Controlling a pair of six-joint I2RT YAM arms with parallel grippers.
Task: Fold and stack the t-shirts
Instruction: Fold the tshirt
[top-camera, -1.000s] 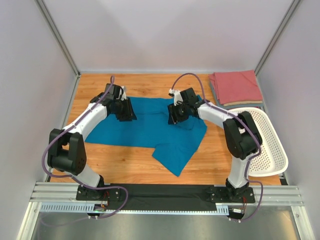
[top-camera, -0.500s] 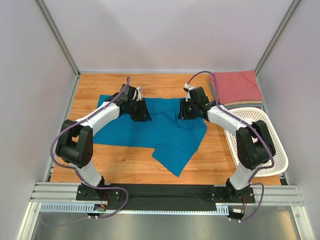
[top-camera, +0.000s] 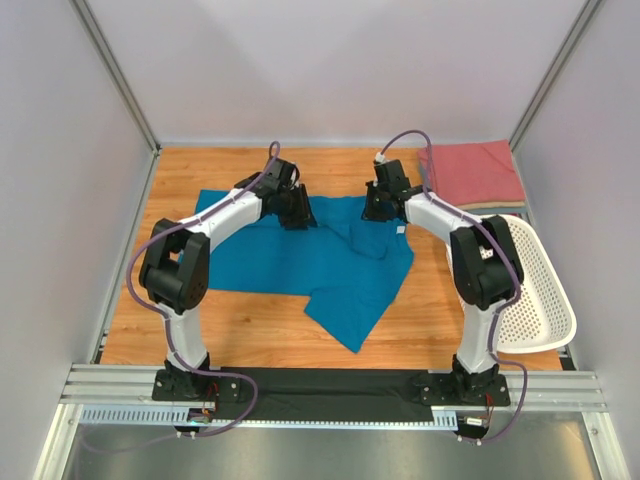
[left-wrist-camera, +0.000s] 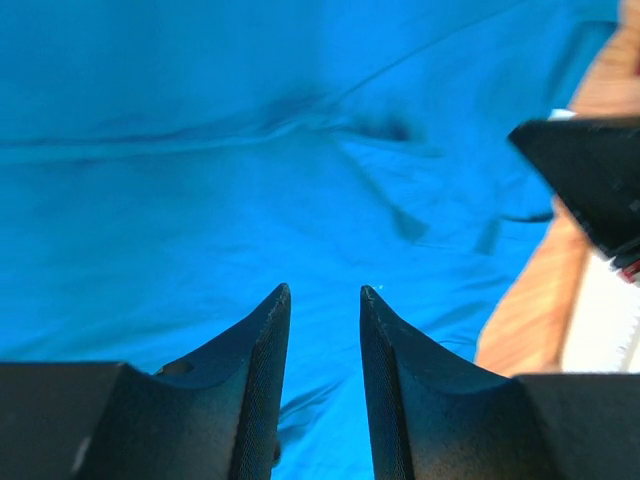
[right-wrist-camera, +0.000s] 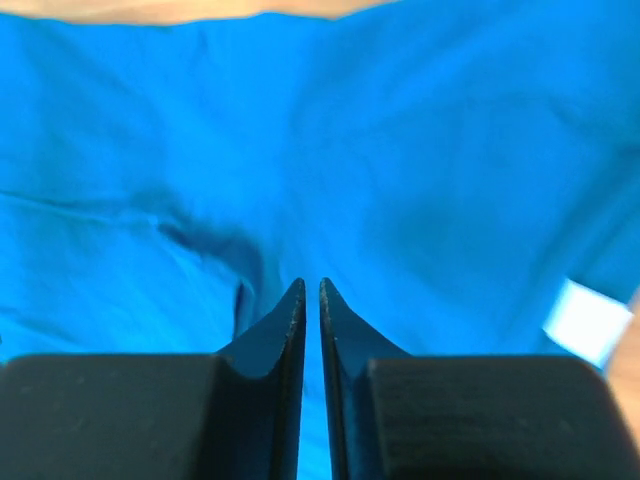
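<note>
Counter (top-camera: 250, 335) carries the teal-blue t-shirt (top-camera: 290, 265) spread open across its middle, long axis running left to right, with 1 flap trailing toward the arm bases. Its far hem lies right below both hands, so neither arm is the nearer (about even). White basket (top-camera: 545, 310) sits at the right edge and the folded salmon-red t-shirt (top-camera: 472, 170) in the far right corner, both off the teal cloth and not in the way. Left hand (top-camera: 297, 212) hovers with fingers a little spread, right hand (top-camera: 376, 208) with fingers almost pressed together, nothing seen pinched in either.
</note>
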